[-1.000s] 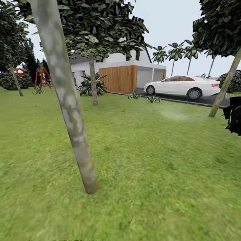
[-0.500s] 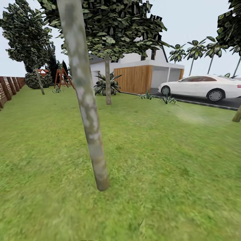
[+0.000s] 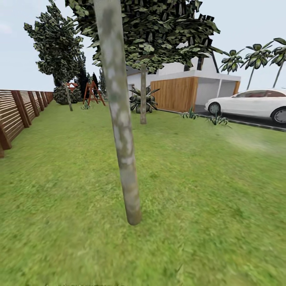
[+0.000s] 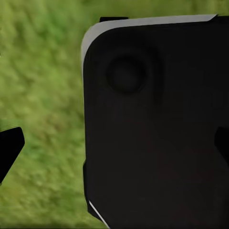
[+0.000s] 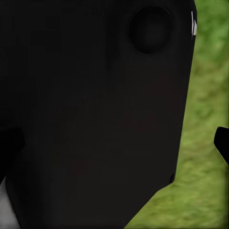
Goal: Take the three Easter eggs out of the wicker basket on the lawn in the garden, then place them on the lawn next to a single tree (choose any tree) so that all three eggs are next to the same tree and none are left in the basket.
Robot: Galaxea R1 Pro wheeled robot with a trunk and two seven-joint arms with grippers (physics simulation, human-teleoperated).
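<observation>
A tree [image 3: 121,131] with a smooth pale grey-brown trunk stands close in front of me, and its base meets the lawn [image 3: 206,190] just left of centre. The Easter eggs and the wicker basket are out of view. In the left wrist view my left gripper [image 4: 114,145] is open, its dark fingertips [image 4: 9,148] wide apart over grass and a black part of the robot's body. In the right wrist view my right gripper [image 5: 114,143] is open too, with nothing between its fingertips [image 5: 222,145].
A brown slatted fence [image 3: 20,113] runs along the left. A second pale-trunked tree [image 3: 143,95] stands farther back, with a spiky plant [image 3: 143,99] behind it. A house with a wooden garage wall [image 3: 174,93], a white car [image 3: 254,103] on the drive and a red swing frame [image 3: 93,93] lie beyond.
The head camera has swung left, so the whole picture has shifted right. The fence has come into view at the left and the car has slid towards the right edge.
</observation>
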